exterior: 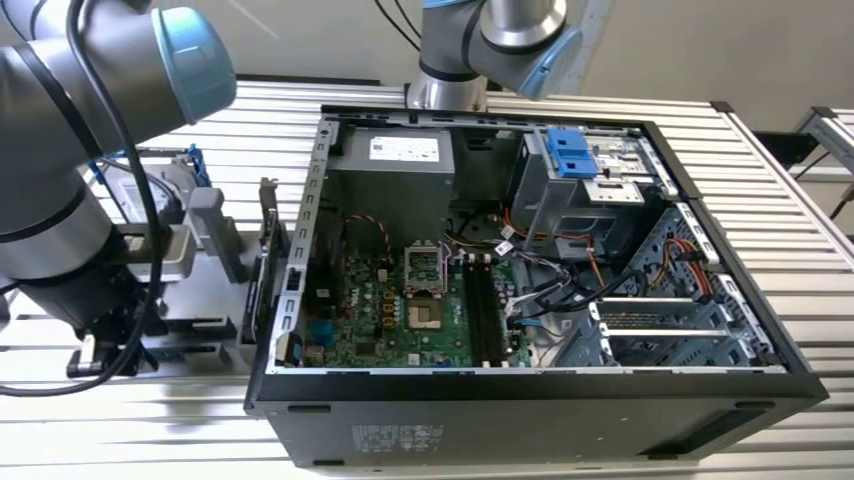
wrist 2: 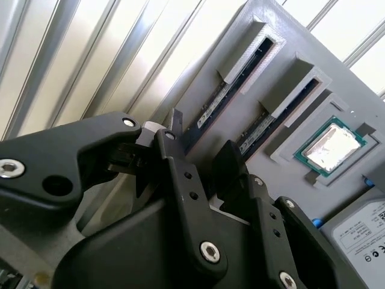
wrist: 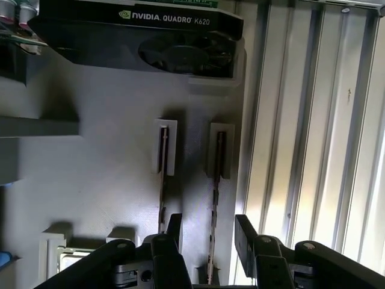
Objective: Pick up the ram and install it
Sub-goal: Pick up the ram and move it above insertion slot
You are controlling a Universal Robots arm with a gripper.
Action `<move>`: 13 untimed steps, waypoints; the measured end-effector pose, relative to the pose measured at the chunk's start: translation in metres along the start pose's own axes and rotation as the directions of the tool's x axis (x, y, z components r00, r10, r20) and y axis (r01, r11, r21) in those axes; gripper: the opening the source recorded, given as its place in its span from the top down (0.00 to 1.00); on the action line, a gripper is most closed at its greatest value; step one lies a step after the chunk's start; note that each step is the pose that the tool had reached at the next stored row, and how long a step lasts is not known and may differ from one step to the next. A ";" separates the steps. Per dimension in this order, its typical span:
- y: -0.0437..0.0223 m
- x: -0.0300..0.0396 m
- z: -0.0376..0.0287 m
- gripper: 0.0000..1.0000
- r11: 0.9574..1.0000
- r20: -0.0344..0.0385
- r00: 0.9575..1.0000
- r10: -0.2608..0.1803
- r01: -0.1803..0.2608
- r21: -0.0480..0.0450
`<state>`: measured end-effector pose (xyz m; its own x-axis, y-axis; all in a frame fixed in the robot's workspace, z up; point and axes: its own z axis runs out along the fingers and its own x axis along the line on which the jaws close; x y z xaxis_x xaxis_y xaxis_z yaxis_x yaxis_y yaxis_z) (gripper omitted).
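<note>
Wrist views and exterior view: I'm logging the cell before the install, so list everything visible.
ram sticks: two, dark, standing in holder slots
holder: one, grey, exterior view's left of case
graphics card: one, black, on holder
processor: one, silver, in holder recess
computer case: one, black, open, on table
table: one, silver, slatted
arm: one, grey, over holder
gripper: one, black, open, straddling one ram stick
</note>
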<state>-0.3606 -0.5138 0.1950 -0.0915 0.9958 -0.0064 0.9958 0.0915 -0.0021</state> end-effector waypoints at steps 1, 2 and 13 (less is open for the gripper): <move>-0.0001 0.0000 0.0007 0.00 1.000 0.000 1.000 0.000 0.000 0.000; 0.0000 -0.0001 0.0015 0.00 1.000 0.000 1.000 0.000 0.000 0.001; -0.0001 -0.0002 0.0052 0.00 1.000 0.000 1.000 0.000 0.000 0.002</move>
<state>-0.3607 -0.5140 0.1899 -0.0916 0.9958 -0.0062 0.9958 0.0916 -0.0042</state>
